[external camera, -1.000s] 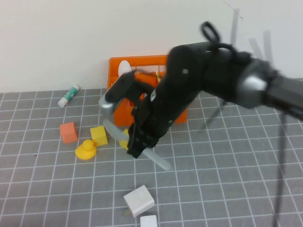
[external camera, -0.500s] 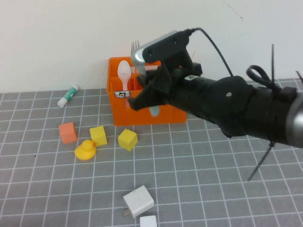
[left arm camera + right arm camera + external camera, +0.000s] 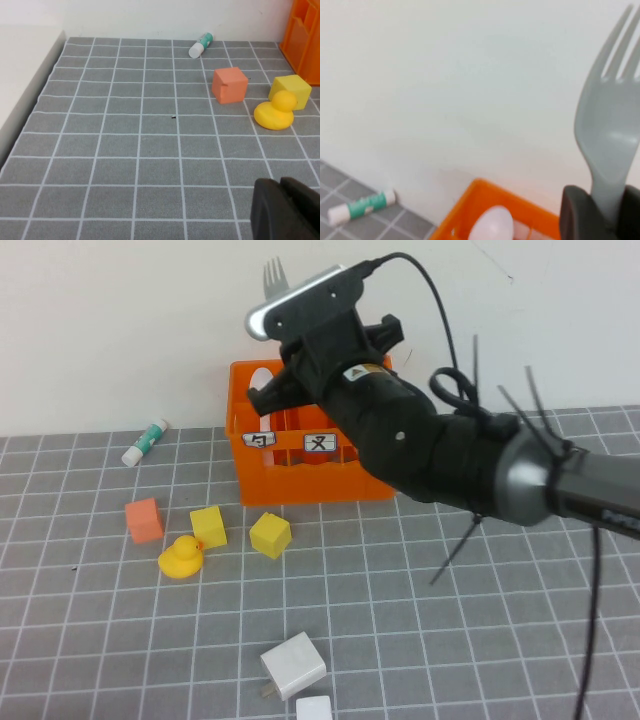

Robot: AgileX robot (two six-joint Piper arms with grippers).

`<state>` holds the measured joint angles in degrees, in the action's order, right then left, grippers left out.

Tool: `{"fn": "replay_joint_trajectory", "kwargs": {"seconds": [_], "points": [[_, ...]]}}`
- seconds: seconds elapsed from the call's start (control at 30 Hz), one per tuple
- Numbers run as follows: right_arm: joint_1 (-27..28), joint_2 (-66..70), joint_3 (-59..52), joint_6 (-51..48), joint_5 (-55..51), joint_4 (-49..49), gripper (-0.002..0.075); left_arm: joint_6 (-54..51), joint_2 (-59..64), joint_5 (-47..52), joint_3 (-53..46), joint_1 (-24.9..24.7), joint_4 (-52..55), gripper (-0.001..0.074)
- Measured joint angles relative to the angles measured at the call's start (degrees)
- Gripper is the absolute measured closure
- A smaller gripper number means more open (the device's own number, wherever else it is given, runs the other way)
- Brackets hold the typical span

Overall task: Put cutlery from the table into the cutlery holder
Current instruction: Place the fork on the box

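Note:
The orange cutlery holder (image 3: 345, 483) stands at the back of the table against the wall. My right gripper (image 3: 605, 210) is shut on the handle of a grey fork (image 3: 611, 125) and holds it upright, tines up. In the high view the fork's tines (image 3: 272, 276) stick up above the arm, over the holder's back left part. A white spoon (image 3: 491, 224) stands in the holder (image 3: 470, 192). My left gripper (image 3: 286, 201) is shut and empty, low over the grey mat, outside the high view.
Left of the holder lie a glue stick (image 3: 146, 441), an orange cube (image 3: 144, 520), a yellow cube (image 3: 208, 526) (image 3: 270, 535) and a yellow duck (image 3: 181, 557); another yellow cube lies in front of it. Two white blocks (image 3: 293, 664) (image 3: 313, 708) lie near the front edge.
My right arm has risen from the mat beside the yellow cube to above the holder, carrying the fork and turning it tines up.

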<state>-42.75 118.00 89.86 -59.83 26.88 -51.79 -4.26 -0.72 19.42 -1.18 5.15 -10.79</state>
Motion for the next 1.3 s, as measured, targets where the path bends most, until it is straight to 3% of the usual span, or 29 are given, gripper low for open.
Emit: {"fn": "replay_joint_trajectory", "kwargs": {"seconds": [0.33, 0.67, 1.0, 1.17, 1.3], "points": [[0.72, 9.19, 10.13, 0.25, 0.7, 2.0, 0.0601, 0.1, 0.0, 0.0, 0.0, 0.0, 0.0, 0.0736], [1.65, 11.37, 11.28, 0.29, -1.21, 2.12, 0.06, 0.1, 0.0, 0.0, 0.0, 0.0, 0.0, 0.0736], [1.65, 11.37, 11.28, -1.28, -1.78, 1.66, 0.0477, 0.1, 0.0, 0.0, 0.0, 0.0, 0.0, 0.0736], [1.65, 10.13, 11.28, -7.7, -2.4, -7.05, 0.0472, 0.1, 0.0, 0.0, 0.0, 0.0, 0.0, 0.0736], [1.65, 4.37, 11.28, -23.98, -2.44, -25.36, 0.0475, 0.1, 0.0, 0.0, 0.0, 0.0, 0.0, 0.0736]]}}
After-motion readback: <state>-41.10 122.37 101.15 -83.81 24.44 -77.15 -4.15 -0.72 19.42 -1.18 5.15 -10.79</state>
